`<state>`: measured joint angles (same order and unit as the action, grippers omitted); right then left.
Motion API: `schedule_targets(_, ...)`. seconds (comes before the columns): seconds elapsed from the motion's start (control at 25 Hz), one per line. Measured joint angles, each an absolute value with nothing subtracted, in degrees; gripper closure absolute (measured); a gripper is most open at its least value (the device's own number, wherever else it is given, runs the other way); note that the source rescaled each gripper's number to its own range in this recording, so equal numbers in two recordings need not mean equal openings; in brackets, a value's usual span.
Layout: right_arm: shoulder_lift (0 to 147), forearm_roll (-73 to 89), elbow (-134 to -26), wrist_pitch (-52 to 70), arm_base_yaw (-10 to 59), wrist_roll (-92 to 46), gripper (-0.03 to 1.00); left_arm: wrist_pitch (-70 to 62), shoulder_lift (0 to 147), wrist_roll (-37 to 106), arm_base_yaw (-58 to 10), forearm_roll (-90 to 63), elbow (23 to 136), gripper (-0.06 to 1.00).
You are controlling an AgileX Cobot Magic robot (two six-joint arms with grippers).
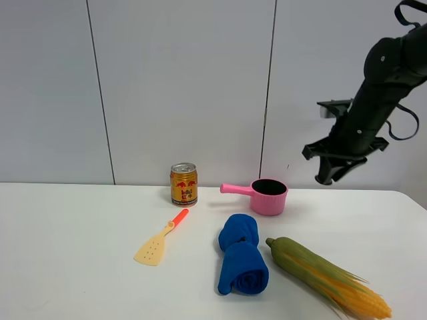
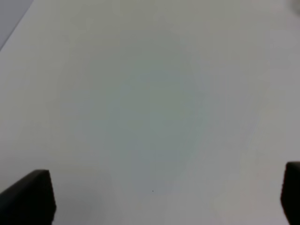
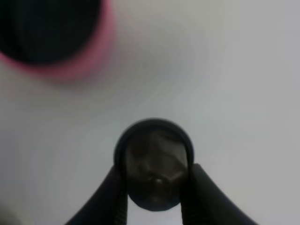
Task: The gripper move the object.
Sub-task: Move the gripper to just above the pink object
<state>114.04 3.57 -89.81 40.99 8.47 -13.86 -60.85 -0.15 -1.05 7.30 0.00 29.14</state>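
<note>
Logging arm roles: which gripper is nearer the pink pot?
Right. The right gripper hangs above and right of the pink pot, clamping the capsule; the left gripper sees only table, outside the high view.

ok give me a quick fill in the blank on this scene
1. The dark capsule is clamped in the ____ gripper.
2. In the high view, the can stands left of the ____ pot.
3. The blue cloth lies between the spatula and the ____.
Missing words: right; pink; corn.
</note>
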Motion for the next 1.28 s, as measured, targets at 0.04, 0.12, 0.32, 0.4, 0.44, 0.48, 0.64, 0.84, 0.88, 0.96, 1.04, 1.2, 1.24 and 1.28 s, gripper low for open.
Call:
schedule_targets(0.04, 114.09, 3.86, -90.81, 39.71, 9.08, -14.2, 0.97, -60.85, -0.15, -1.05, 7.3, 0.0, 29.14, -0.06)
schedule_targets(0.12, 114.37, 3.93, -93.07, 36.62, 10.21, -14.2, 0.97, -60.85, -0.15, -1.05, 7.3, 0.0, 29.14, -0.06)
schedule_targets(0.32, 117.14, 5.89, -97.43, 31.75, 10.86, -14.14, 0.97, -60.85, -0.15, -1.05, 7.3, 0.0, 29.14, -0.06)
schedule_targets(0.4, 119.28, 6.31, -98.97, 31.58, 10.86, -14.14, 0.97, -60.85, -0.15, -1.05, 7.3, 0.0, 29.14, -0.06)
schedule_targets(0.44, 120.66, 6.54, -99.7, 31.58, 10.86, -14.14, 0.97, -60.85, -0.15, -1.05, 7.3, 0.0, 29.14, -0.06)
schedule_targets(0.48, 122.15, 6.53, -100.32, 31.46, 10.86, -14.14, 0.97, -60.85, -0.15, -1.05, 7.3, 0.0, 29.14, -0.06)
schedule_targets(0.64, 127.31, 7.2, -103.15, 30.26, 11.16, -15.52, 0.97, -60.85, -0.15, -1.05, 7.3, 0.0, 29.14, -0.06)
schedule_targets(0.84, 130.76, 11.33, -105.28, 30.26, 13.02, -20.68, 0.97, -60.85, -0.15, -1.05, 7.3, 0.0, 29.14, -0.06)
schedule_targets(0.88, 131.0, 12.02, -105.27, 30.26, 13.48, -21.95, 0.97, -60.85, -0.15, -1.05, 7.3, 0.0, 29.14, -0.06)
schedule_targets(0.96, 131.17, 12.77, -105.27, 30.31, 14.01, -23.36, 0.97, -60.85, -0.15, -1.05, 7.3, 0.0, 29.14, -0.06)
schedule_targets(1.04, 131.17, 12.93, -105.41, 30.55, 14.12, -23.68, 0.97, -60.85, -0.15, -1.05, 7.3, 0.0, 29.14, -0.06)
schedule_targets(1.2, 131.17, 12.93, -105.47, 31.57, 14.12, -23.74, 0.97, -60.85, -0.15, -1.05, 7.3, 0.0, 29.14, -0.06)
schedule_targets(1.24, 131.17, 12.88, -105.47, 32.11, 14.12, -23.74, 0.97, -60.85, -0.15, -1.05, 7.3, 0.0, 29.14, -0.06)
schedule_targets(1.28, 131.17, 12.88, -105.47, 32.51, 14.12, -23.81, 0.97, -60.85, -0.15, -1.05, 7.3, 0.0, 29.14, -0.06)
